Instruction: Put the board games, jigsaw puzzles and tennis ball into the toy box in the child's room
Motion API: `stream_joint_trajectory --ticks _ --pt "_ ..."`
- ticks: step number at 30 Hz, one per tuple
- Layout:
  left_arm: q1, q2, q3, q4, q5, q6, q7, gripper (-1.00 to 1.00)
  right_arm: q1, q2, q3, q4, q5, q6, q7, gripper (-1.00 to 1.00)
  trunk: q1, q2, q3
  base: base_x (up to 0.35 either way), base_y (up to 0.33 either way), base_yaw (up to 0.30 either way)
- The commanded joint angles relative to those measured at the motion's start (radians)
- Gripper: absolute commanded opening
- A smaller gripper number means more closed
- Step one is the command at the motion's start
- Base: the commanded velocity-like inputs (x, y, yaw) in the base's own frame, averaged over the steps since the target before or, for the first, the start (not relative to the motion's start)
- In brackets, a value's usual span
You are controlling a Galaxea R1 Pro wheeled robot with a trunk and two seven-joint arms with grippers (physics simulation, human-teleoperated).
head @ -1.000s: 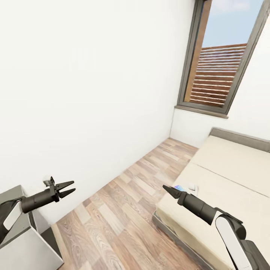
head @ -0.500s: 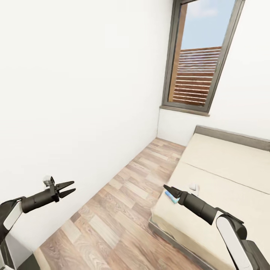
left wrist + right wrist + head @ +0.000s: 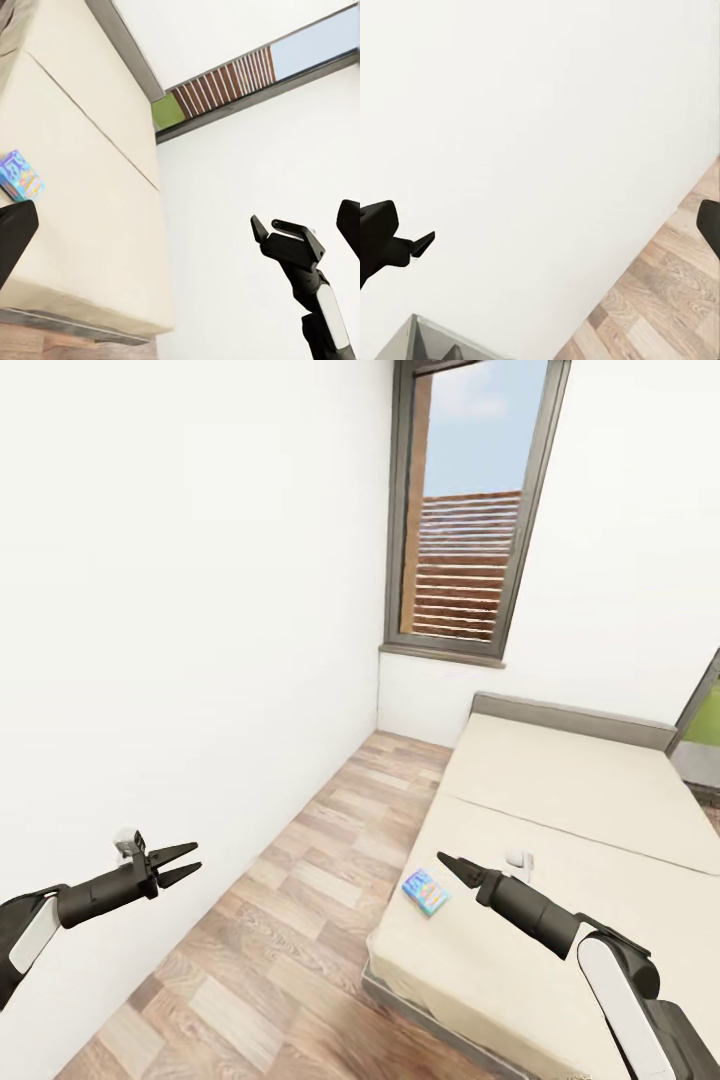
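Note:
A blue board game [image 3: 426, 891] with a cartoon cover lies flat near the front left corner of the bed [image 3: 560, 800], and it also appears on the mattress in the left wrist view as the blue board game [image 3: 20, 175]. My right gripper [image 3: 447, 862] hovers open just right of it, above the mattress, holding nothing. The small white thing [image 3: 518, 857] behind that gripper is part of it, its wrist camera mount. Over the floor beside the white wall, my left gripper [image 3: 187, 864] is open and empty. The toy box, table, jigsaw puzzles and tennis ball are out of view.
Wood plank floor [image 3: 300, 920] runs between the white wall [image 3: 180, 610] and the bed, up to a tall dark-framed window [image 3: 465, 510]. The bed's dark headboard [image 3: 570, 712] stands against the far wall. A grey cabinet corner [image 3: 427, 339] appears in the right wrist view.
The whole view has swung to the right, so the grey cabinet at lower left has left the picture and more of the bed shows. The blue board game now lies uncovered beside my right gripper.

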Motion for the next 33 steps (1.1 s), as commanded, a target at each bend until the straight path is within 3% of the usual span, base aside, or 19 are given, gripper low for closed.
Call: stream_joint_trajectory --ticks 1,33 --pt "0.0 0.0 0.0 0.0 0.003 0.009 -0.001 1.0 -0.001 0.0 -0.001 0.0 -0.006 0.008 0.0 1.0 0.001 -0.002 -0.002 0.057 -0.035 -0.285" --pt "0.0 0.001 -0.001 0.0 0.003 0.009 -0.001 1.0 -0.001 -0.005 -0.002 0.001 -0.007 0.008 0.0 1.0 0.001 -0.002 0.017 0.004 -0.003 -0.285"
